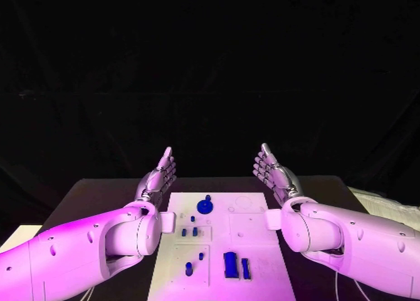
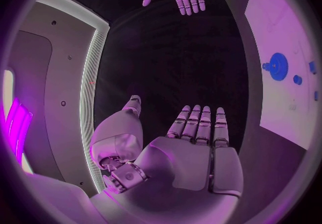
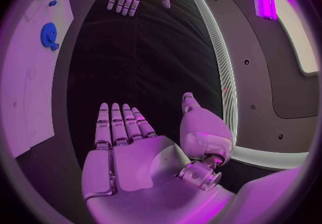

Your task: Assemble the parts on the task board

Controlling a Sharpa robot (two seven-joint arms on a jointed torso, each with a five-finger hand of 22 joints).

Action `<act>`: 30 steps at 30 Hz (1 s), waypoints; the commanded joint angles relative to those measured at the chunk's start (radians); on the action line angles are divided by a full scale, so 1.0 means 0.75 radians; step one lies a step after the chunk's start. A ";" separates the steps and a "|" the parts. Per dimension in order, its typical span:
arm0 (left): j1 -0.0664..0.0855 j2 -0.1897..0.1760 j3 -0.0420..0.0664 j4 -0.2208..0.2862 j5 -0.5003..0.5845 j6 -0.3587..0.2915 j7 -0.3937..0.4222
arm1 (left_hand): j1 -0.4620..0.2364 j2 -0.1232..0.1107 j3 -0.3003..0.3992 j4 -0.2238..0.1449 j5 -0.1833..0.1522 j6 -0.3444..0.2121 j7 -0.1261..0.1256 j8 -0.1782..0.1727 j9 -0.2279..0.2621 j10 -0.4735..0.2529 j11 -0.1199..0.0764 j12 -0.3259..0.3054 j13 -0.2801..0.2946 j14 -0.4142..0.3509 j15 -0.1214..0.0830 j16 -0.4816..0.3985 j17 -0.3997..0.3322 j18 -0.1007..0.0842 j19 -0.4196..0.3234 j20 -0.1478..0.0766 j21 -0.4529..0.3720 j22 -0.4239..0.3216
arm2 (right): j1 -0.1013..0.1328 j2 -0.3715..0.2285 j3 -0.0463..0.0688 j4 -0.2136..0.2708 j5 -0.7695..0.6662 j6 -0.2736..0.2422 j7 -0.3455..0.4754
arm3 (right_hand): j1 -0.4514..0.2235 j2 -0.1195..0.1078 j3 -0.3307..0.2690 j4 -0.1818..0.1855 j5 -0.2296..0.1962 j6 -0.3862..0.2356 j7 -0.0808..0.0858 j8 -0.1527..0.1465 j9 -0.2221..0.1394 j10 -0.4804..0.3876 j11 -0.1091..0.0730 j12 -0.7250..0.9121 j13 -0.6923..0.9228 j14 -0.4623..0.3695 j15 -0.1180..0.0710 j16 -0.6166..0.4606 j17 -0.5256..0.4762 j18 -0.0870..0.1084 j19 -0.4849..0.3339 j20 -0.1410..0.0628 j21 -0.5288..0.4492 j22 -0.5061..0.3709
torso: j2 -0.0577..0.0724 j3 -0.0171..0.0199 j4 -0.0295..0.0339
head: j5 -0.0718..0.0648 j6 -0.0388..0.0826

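The white task board (image 1: 251, 238) lies in the middle of the black table. On it are small blue parts: a round gear-like piece (image 1: 205, 205) near the far end, several short pegs (image 1: 189, 231) at the left, and a larger block (image 1: 231, 264) with a thin bar (image 1: 245, 268) near the front. My left hand (image 1: 158, 176) is raised at the board's far left corner, fingers straight and apart, holding nothing. My right hand (image 1: 274, 172) mirrors it at the far right corner, also flat and empty. The left wrist view shows the gear (image 2: 276, 65) on the board (image 2: 282, 30); the right wrist view shows it (image 3: 48, 35) too.
The black table (image 1: 93, 194) extends on both sides of the board. A pale object (image 1: 391, 204) lies at the table's right edge. Everything beyond the table is dark.
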 commanded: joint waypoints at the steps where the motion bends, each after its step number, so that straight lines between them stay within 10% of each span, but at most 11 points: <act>1: 0.000 0.000 0.002 0.005 -0.063 -0.088 0.052 | -0.178 0.001 -0.087 0.000 -0.009 -0.128 -0.014 -0.009 -0.003 -0.133 -0.013 -0.008 -0.002 -0.120 -0.007 -0.024 -0.004 -0.048 -0.096 -0.079 -0.008 -0.055 | -0.001 -0.001 0.002 0.004 0.038 -0.078 0.074 | -0.179 0.000 -0.031 0.000 -0.012 -0.123 -0.014 -0.009 -0.012 -0.140 -0.005 -0.009 -0.015 -0.140 -0.002 -0.010 -0.057 -0.060 -0.131 -0.028 -0.023 -0.012 | 0.000 0.0008 0.0005 | 0.000 0.000; 28: 0.000 0.000 0.002 0.005 -0.063 -0.088 0.052 | -0.413 0.001 -0.087 0.000 -0.009 -0.297 -0.014 -0.009 -0.003 -0.310 -0.013 -0.008 -0.002 -0.366 -0.007 -0.024 -0.004 -0.048 -0.293 -0.079 -0.008 -0.170 | -0.001 -0.001 0.002 0.004 0.038 -0.078 0.074 | -0.547 0.000 -0.031 0.000 -0.012 -0.377 -0.014 -0.009 -0.012 -0.428 -0.005 -0.009 -0.015 -0.426 -0.002 -0.010 -0.057 -0.060 -0.401 -0.028 -0.023 -0.012 | 0.000 0.0008 0.0005 | 0.000 0.000; 30: 0.000 0.000 0.002 0.005 -0.063 -0.088 0.052 | -0.423 0.001 -0.087 0.000 -0.009 -0.392 -0.014 -0.009 -0.003 -0.406 -0.013 -0.008 -0.002 -0.366 -0.007 -0.024 -0.004 -0.048 -0.293 -0.079 -0.008 -0.170 | -0.001 -0.001 0.002 0.004 0.038 -0.078 0.074 | -0.547 0.000 -0.031 0.000 -0.012 -0.377 -0.014 -0.009 -0.012 -0.428 -0.005 -0.009 -0.015 -0.426 -0.002 -0.010 -0.057 -0.060 -0.401 -0.028 -0.023 -0.012 | 0.000 0.0008 0.0005 | 0.000 0.000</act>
